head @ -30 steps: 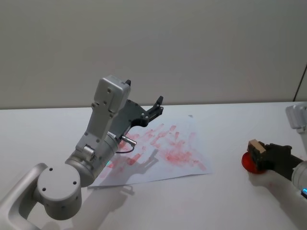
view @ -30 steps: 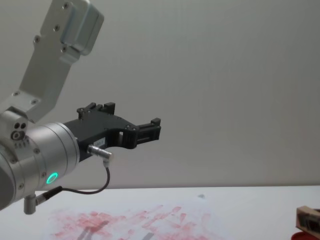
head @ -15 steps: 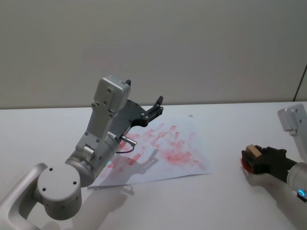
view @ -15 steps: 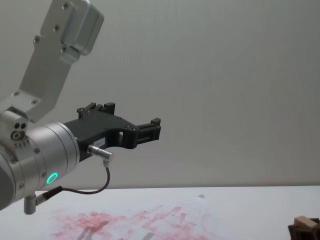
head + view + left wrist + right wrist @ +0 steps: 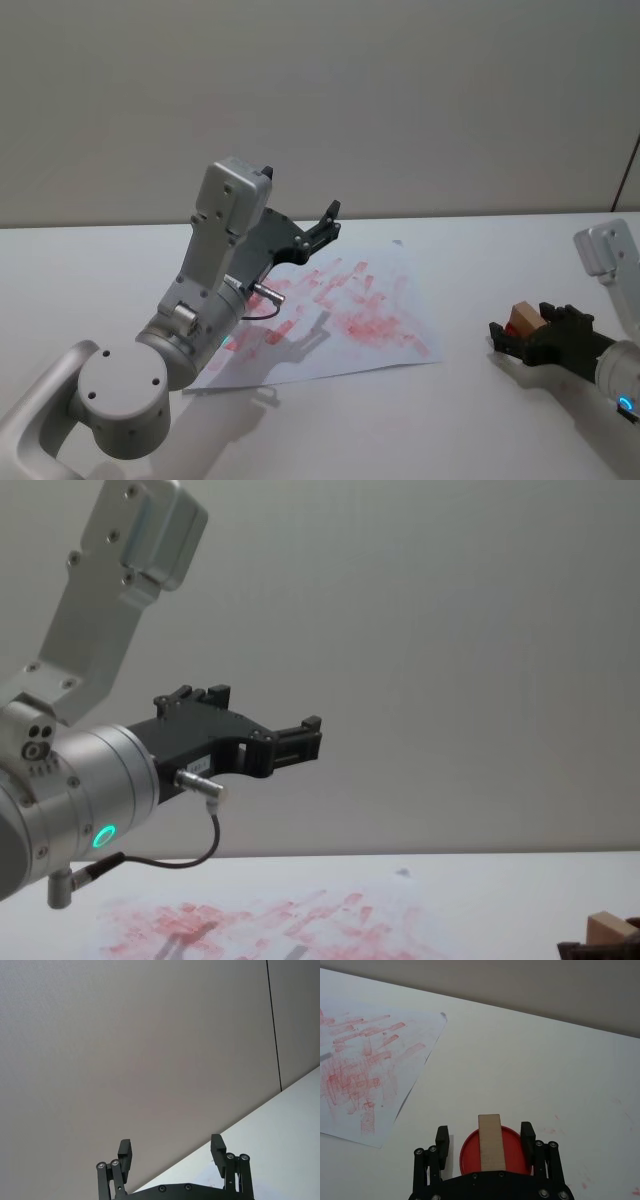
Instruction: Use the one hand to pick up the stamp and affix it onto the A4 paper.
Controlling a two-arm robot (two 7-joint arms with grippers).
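The stamp (image 5: 490,1142) is a tan wooden block standing on a round red pad (image 5: 469,1154). It also shows at the right of the table (image 5: 522,320) and low in the chest view (image 5: 607,927). My right gripper (image 5: 485,1135) is open around it, one black finger on each side with a gap to the wood. The A4 paper (image 5: 345,310), white with many red imprints, lies mid-table to the left of the stamp (image 5: 365,1060). My left gripper (image 5: 325,222) hangs open and empty, raised above the paper (image 5: 171,1147).
The left arm's silver forearm (image 5: 215,290) rises over the paper's near left part and casts a shadow on it. Bare white tabletop (image 5: 470,270) separates the paper from the stamp. A grey wall (image 5: 400,100) runs behind the table.
The right gripper has shifted left and lower around the stamp, and the red pad is now partly hidden beneath it in the head view. The left arm has not moved.
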